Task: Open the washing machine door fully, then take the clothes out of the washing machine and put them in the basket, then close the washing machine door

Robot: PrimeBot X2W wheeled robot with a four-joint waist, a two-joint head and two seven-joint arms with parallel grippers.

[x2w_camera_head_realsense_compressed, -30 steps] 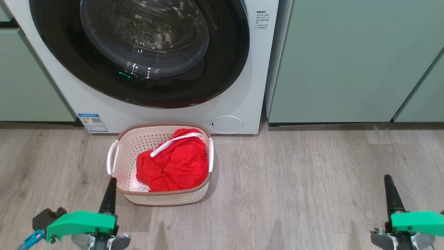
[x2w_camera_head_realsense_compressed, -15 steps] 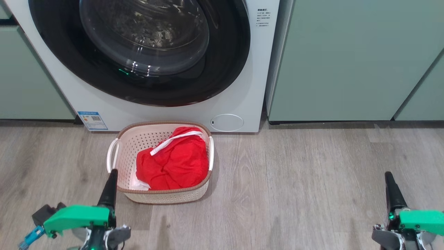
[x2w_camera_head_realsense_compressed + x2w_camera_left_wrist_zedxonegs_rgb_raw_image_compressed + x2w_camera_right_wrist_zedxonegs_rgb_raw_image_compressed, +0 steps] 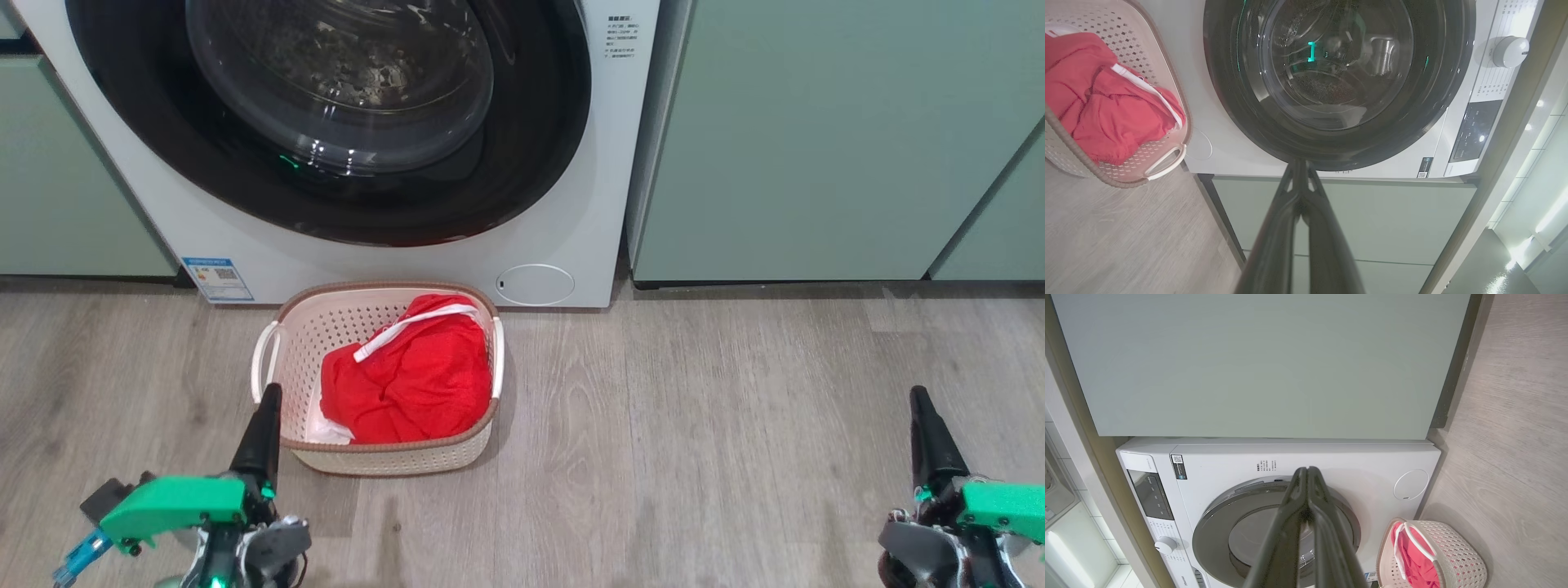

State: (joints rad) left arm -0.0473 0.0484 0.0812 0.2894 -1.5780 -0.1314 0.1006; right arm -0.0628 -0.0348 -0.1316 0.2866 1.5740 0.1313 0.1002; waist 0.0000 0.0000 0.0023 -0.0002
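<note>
Red clothes point(image 3: 416, 384) still in basket point(image 3: 384, 459), left hand point(image 3: 269, 394) nearer

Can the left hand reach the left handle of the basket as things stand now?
Probably yes: the shut left hand points toward the basket, its tip close by the left handle, and nothing stands between them. It must open first.

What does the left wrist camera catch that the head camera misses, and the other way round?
Left wrist view: the washer's white dial and dark control panel. Head view: the small blue label and the right hand, shut. Both: the closed washing machine door, the red clothes in the basket, and the shut left hand.
</note>
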